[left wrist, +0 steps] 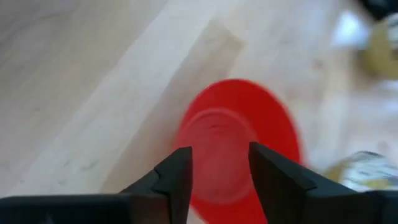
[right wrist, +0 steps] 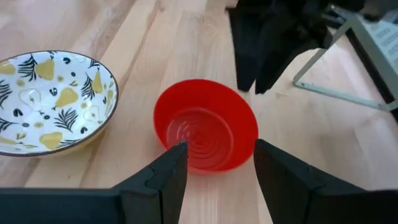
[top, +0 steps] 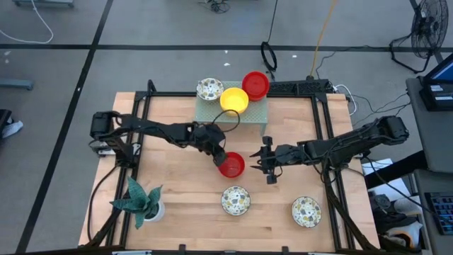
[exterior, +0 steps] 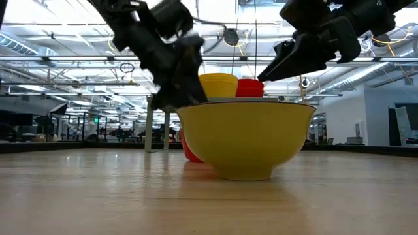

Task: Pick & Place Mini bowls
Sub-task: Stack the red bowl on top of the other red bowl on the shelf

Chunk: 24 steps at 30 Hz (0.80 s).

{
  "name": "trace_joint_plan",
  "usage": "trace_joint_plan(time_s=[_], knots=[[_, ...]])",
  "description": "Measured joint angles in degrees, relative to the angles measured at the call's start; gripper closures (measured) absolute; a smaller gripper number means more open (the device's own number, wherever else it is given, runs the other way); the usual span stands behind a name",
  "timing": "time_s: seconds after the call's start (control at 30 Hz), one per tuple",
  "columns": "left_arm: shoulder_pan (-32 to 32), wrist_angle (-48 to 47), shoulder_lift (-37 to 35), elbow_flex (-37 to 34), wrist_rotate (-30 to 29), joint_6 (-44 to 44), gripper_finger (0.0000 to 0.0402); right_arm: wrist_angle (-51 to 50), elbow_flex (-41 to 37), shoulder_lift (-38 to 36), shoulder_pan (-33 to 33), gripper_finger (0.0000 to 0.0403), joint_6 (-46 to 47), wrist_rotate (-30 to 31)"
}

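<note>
A red mini bowl [top: 231, 166] [right wrist: 205, 132] stands upright on its base on the wooden table, near the middle. My left gripper [top: 219, 156] [left wrist: 219, 152] hangs open just above the bowl's left rim, slanting down. My right gripper [top: 267, 168] [right wrist: 217, 150] is open a little to the right of the bowl, pointing at it. The pale green rack [top: 256, 117] at the far side carries a yellow bowl [top: 234, 100], a patterned bowl [top: 209, 89] and another red bowl [top: 255, 85].
Two patterned bowls [top: 236, 200] [top: 306, 211] sit near the front edge; the left one [exterior: 245, 137] fills the low view and hides most of the red bowl. A potted plant [top: 141, 202] stands at the front left. Dark frame rails run along the table's sides.
</note>
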Motion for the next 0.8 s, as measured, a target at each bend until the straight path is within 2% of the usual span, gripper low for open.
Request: trace_joint_plan(time_s=[0.2,0.53,0.67,0.8], knots=[[-0.1,0.9,-7.5,0.0,4.2,-0.5,0.0216,1.9,0.0,2.4,0.2,0.0232,-3.9,-0.1],[-2.1,0.9,-19.9,0.0,4.4,-2.9,0.0213,7.3,0.0,13.5,0.5,0.0232,-13.9,-0.5],[-3.5,0.8,-22.8,0.0,3.2,-2.7,0.0213,11.0,0.0,16.2,0.5,0.0232,-16.8,-5.7],[-4.2,0.8,-23.8,0.0,1.9,-2.5,0.0213,14.6,0.1,17.7,0.5,0.0232,-18.2,-7.6]])
